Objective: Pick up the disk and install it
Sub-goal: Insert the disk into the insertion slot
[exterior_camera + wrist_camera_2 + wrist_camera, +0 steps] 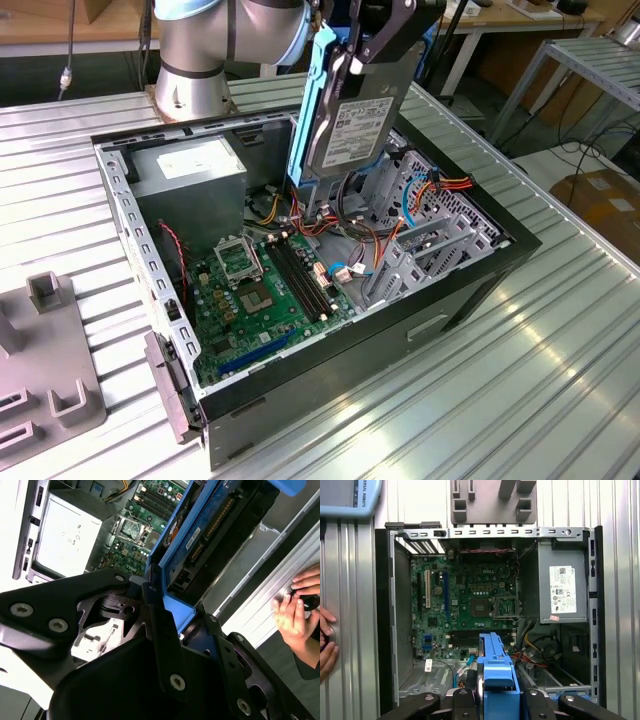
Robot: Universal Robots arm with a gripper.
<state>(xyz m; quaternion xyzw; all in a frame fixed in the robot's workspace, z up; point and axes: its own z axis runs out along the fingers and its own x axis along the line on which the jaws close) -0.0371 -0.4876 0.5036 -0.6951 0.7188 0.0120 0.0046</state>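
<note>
Plainly found the gripper (352, 58) pinched on the disk (350, 125), at its upper end, by the blue rails along its edges. Hung the disk on end from there, long axis close to upright and leaning a little, white label facing the exterior view. Put it directly below the gripper, then (nothing left to reach for), lower end dipped over the open computer case (330, 370), above the cables between the motherboard (260, 285) and the metal drive cage (435, 240). Placed that cage lower, toward the exterior view's right of the disk's lower end. Noted a person's hand (295, 605) on the table (500, 380) beside the case, well apart from the disk
</note>
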